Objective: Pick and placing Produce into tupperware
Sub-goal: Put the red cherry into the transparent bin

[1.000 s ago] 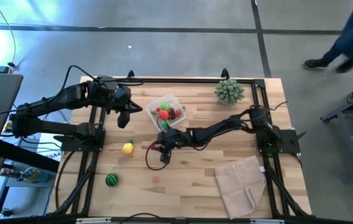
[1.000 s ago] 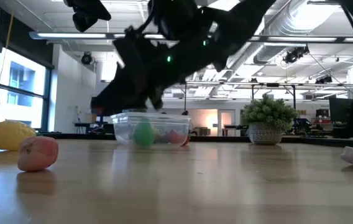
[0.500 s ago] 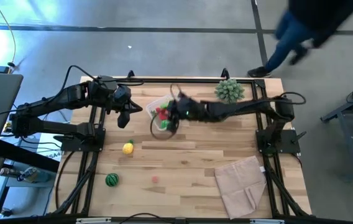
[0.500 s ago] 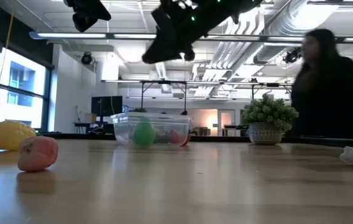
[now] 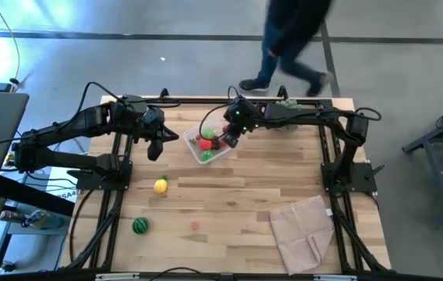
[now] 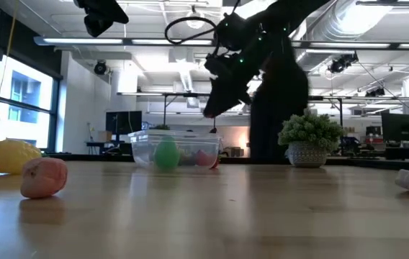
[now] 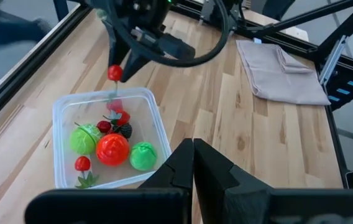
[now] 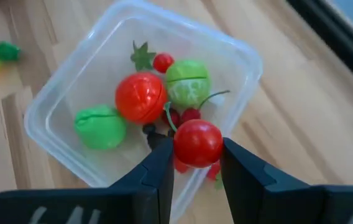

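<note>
Fingers of the right gripper (image 8: 192,163) are clamped on a small red ball (image 8: 197,142) in the right wrist view, hanging right above the tupperware (image 8: 58,134). Inside it already: a red tomato (image 8: 140,97), two green rounds and some tiny red berries. So a good share looks done, and this piece seems about to drop in.

High view now: the right gripper (image 5: 229,137) sits over the tub's right edge at the far side of the surface (image 5: 253,211). Left to go, by my count: the yellow pineapple (image 5: 160,186), the striped melon ball (image 5: 139,225) near the front left, and a small pink piece (image 5: 195,225). The left gripper (image 5: 157,148) waits at the far left, fingers together on nothing.

Low view: pineapple (image 6: 11,156) and a peach-coloured fruit (image 6: 44,177) sit at the left; the melon is out of frame. The tub's contents blur through the plastic.

Left wrist view: the red ball (image 7: 115,73) hangs above the tub (image 7: 164,142), the left arm's own closed fingers (image 7: 223,177) covering its near corner. Whether more berries lie under the tomato, I cannot tell.
</note>
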You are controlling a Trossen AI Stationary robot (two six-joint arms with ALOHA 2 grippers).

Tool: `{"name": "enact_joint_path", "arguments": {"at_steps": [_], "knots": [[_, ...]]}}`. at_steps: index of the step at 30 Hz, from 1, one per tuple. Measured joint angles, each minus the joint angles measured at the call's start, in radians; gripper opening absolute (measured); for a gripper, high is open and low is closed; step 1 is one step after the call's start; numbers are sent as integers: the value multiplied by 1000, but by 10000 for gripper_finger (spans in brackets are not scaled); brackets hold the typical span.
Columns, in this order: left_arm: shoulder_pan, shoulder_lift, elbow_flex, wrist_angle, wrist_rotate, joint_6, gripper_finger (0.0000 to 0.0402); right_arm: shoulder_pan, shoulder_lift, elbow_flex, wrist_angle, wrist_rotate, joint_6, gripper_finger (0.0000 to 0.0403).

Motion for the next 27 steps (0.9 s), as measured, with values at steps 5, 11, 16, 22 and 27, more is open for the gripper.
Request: {"name": "enact_joint_path", "arguments": {"at_steps": [5, 11, 16, 22, 27], "knots": [[0, 0, 0, 0, 0, 0, 1, 8, 35, -2, -28, -43, -3, 97], [0, 0, 0, 0, -2, 0, 1, 46, 73, -2, -19, -72, -21, 97], [0, 0, 0, 0, -3, 0, 1, 75, 105, -2, -5, -96, -29, 97], [0, 0, 0, 0, -15, 0, 1, 113, 108, -2, -4, -111, -10, 97], [0, 0, 0, 0, -15, 0, 1, 147, 108, -2, 3, -162, 5, 97]]}}
